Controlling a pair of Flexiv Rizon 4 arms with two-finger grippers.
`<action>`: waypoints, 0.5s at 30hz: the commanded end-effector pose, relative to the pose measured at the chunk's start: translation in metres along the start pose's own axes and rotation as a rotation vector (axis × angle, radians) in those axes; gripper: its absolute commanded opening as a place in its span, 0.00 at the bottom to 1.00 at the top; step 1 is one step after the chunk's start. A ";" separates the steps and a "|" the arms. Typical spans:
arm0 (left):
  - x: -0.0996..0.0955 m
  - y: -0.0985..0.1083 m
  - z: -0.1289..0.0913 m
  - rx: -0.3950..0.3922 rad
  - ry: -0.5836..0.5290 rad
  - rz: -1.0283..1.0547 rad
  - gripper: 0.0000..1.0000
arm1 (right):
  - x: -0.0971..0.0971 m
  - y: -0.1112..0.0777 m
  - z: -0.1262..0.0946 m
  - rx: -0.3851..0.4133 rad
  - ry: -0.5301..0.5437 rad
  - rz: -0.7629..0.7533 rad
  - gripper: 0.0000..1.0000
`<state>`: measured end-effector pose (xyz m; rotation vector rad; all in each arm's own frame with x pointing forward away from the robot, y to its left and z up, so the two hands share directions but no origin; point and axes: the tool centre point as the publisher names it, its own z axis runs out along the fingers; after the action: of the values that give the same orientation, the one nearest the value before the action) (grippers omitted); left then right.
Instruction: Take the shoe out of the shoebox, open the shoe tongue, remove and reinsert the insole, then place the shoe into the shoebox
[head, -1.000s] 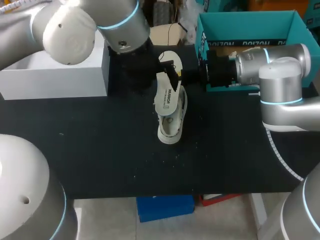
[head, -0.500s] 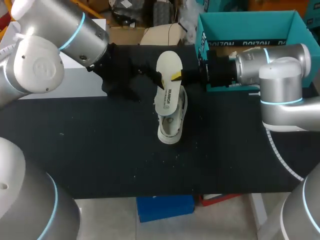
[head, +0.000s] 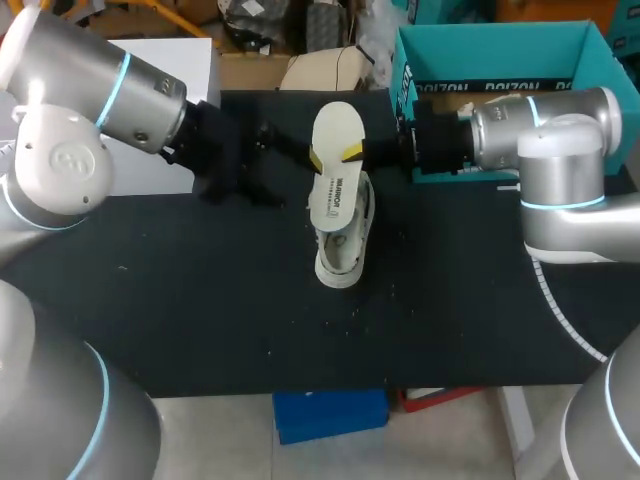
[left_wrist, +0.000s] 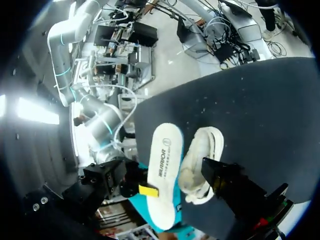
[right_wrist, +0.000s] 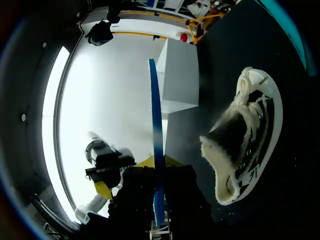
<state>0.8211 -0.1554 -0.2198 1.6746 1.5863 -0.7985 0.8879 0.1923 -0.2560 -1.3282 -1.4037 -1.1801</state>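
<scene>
A white shoe (head: 341, 245) stands on the black table (head: 200, 300), its opening facing up. Just above it hangs the white insole (head: 334, 165), nearly flat, its near end over the shoe. My right gripper (head: 352, 153) is shut on the insole's far part, coming in from the right. In the right wrist view the insole (right_wrist: 156, 145) shows edge-on between the yellow tips, with the shoe (right_wrist: 246, 142) beside it. My left gripper (head: 272, 168) stands open to the left of the insole, apart from it. The left wrist view has the insole (left_wrist: 162, 167) and shoe (left_wrist: 200, 162) ahead.
The teal shoebox (head: 490, 45) stands open at the back right, behind my right arm. A white box (head: 185, 60) sits at the back left, behind my left arm. The black table stretches bare in front of the shoe.
My left arm has drawn back to the left, away from the insole, its gripper still open. The right gripper, the insole and the shoe have kept still.
</scene>
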 end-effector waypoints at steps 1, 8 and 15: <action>0.005 0.004 0.006 -0.032 -0.064 -0.022 1.00 | 0.001 0.000 0.001 -0.001 -0.003 0.001 0.00; 0.011 0.012 0.010 -0.099 -0.147 -0.068 1.00 | 0.001 0.000 0.001 -0.001 -0.003 0.001 0.00; 0.014 0.022 0.021 -0.072 -0.245 -0.078 1.00 | 0.001 0.000 0.001 -0.001 -0.003 0.001 0.00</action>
<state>0.8382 -0.1596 -0.2331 1.4462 1.5470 -0.8966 0.8879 0.1923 -0.2560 -1.3281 -1.4038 -1.1801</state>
